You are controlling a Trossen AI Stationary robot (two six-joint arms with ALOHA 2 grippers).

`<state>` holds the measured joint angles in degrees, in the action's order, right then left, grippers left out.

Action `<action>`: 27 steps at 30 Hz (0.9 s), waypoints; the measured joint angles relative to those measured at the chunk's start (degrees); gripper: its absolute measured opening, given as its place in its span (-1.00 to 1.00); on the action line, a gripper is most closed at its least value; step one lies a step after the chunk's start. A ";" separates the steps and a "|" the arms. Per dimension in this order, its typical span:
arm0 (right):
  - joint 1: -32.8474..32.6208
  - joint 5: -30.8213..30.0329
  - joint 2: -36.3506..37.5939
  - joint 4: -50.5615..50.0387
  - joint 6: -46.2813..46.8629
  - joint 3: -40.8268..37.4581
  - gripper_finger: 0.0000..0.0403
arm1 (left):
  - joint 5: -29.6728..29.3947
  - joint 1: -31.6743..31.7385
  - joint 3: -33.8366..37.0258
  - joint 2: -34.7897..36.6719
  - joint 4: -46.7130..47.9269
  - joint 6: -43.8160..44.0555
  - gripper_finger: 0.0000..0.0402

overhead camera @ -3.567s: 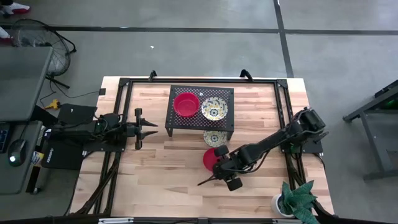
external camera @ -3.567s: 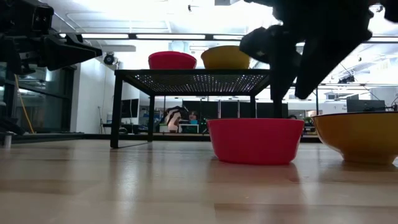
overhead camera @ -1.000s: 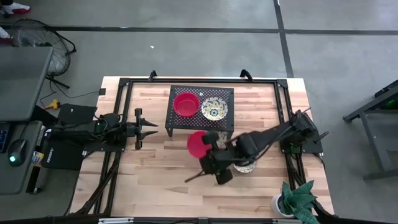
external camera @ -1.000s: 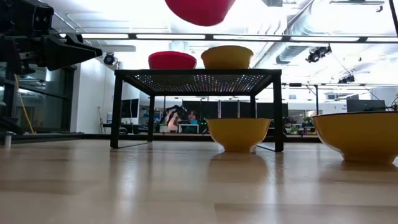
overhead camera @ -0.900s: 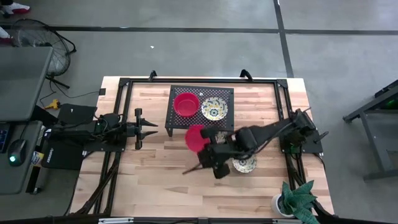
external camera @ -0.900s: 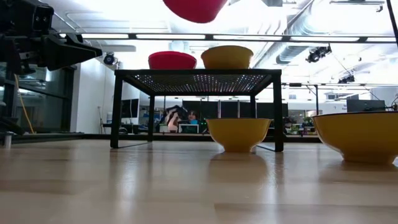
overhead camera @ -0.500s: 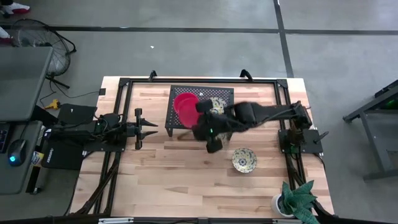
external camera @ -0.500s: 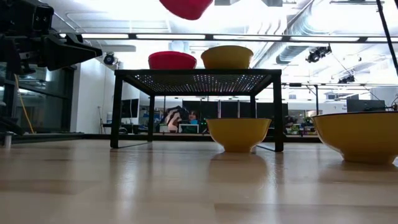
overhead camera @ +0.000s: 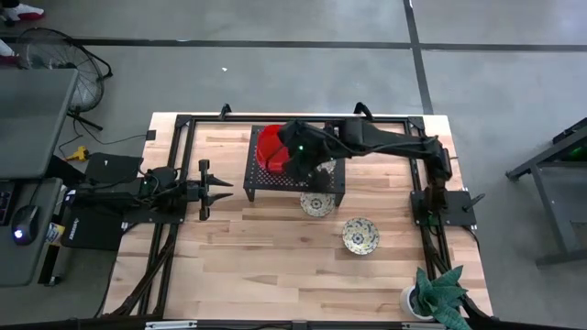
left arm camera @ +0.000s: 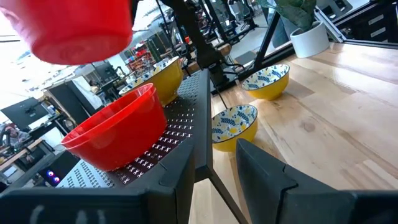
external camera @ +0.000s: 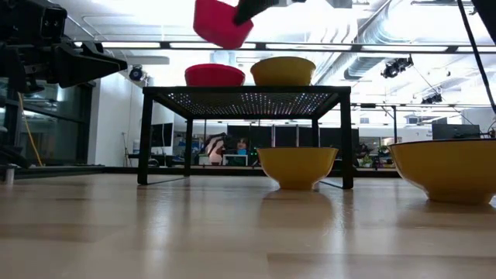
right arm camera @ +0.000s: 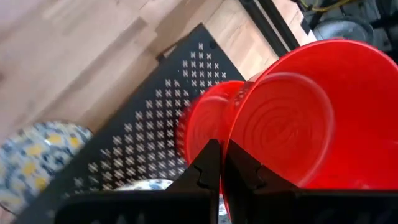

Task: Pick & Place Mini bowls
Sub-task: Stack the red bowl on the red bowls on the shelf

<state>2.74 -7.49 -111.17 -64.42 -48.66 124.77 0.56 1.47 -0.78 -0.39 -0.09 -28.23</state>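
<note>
Red bowl (external camera: 222,22) aloft above black rack (external camera: 246,94), two bowls on rack

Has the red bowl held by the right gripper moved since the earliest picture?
Yes. The held red bowl went from the table's near side to above the black rack.

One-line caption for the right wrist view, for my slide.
Right pincer grips glossy red mini bowl by its rim above black perforated rack.
</note>
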 joint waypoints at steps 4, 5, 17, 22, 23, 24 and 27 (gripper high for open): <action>1.09 0.86 -0.59 0.03 -5.30 0.00 -1.00 | 0.00 0.00 0.00 -0.01 0.00 0.00 -0.44; 1.20 1.46 -0.78 -0.04 -5.87 0.00 -1.00 | 0.02 -0.02 0.00 0.01 -0.01 0.00 -0.44; 5.22 3.68 -3.96 -1.01 -10.82 0.00 -1.00 | 0.01 0.00 0.00 0.00 -0.01 0.00 -0.44; 5.62 3.34 -4.86 -1.35 -11.79 0.00 -1.00 | -0.02 -0.02 0.00 0.01 0.01 0.00 -0.44; 5.57 3.39 -4.86 -1.35 -11.59 0.00 -1.00 | -0.01 -0.02 0.00 0.01 -0.01 0.00 -0.44; 5.55 3.42 -4.87 -1.32 -11.34 0.00 -1.00 | 0.00 0.00 0.00 0.01 -0.01 0.00 -0.44; 5.46 2.97 -5.38 -0.66 -9.59 0.02 -1.00 | -0.01 -0.02 0.00 0.00 0.01 0.00 -0.44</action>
<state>8.21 -4.52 -116.55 -65.08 -58.25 124.79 0.55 1.46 -0.78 -0.40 -0.08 -28.23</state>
